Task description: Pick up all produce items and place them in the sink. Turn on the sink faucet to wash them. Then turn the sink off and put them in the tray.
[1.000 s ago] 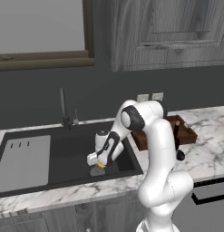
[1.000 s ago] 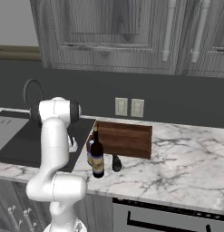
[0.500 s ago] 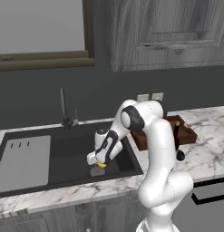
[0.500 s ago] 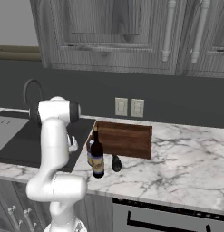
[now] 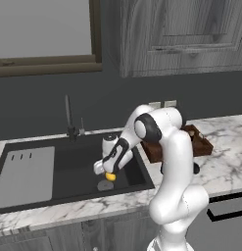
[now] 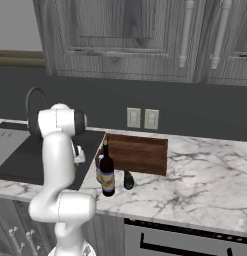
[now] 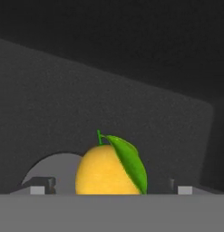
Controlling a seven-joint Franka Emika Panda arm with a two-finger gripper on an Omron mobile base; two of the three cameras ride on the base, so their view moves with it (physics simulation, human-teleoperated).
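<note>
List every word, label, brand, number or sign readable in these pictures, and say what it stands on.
No text can be read anywhere.
Dark glass wine bottle on the marble counter: it has a pale label, too small and blurred to read.
Small blue-capped bottle behind it: no legible marking.
Two white wall outlet plates: plain, no lettering.
Bright yellow lemon-like fruit with a green leaf in the dark grey sink basin: no sticker.

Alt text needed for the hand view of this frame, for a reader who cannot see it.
A yellow lemon-like fruit with a green leaf sits between the gripper's spread finger tips, inside the dark grey sink. Part of the round silver drain shows just behind the fruit.
</note>
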